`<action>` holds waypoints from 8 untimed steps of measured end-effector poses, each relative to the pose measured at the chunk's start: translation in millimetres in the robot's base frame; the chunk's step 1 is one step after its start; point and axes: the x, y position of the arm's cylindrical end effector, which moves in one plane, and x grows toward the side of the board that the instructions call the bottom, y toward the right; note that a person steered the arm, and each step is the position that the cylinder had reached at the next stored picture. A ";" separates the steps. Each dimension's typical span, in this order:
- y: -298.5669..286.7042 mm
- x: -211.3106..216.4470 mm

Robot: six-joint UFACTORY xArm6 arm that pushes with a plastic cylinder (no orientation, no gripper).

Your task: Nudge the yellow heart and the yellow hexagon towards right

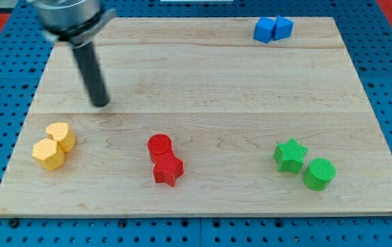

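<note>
The yellow heart (pixel 61 135) and the yellow hexagon (pixel 48 154) sit touching near the board's lower left, the hexagon below and slightly left of the heart. My tip (pixel 101 103) is moving just over the board above and to the right of the heart, a short gap away, touching neither yellow block.
A red cylinder (pixel 160 146) and a red star (pixel 168 169) sit together at bottom centre. A green star (pixel 290 154) and a green cylinder (pixel 319 173) lie at lower right. Two blue blocks (pixel 273 29) sit at the top right. The wooden board (pixel 223 82) lies on a blue pegboard.
</note>
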 end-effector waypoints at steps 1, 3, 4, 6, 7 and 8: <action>-73.0 40.3; -114.3 33.8; -114.1 92.3; -73.8 161.7; -59.8 122.2; -63.6 87.5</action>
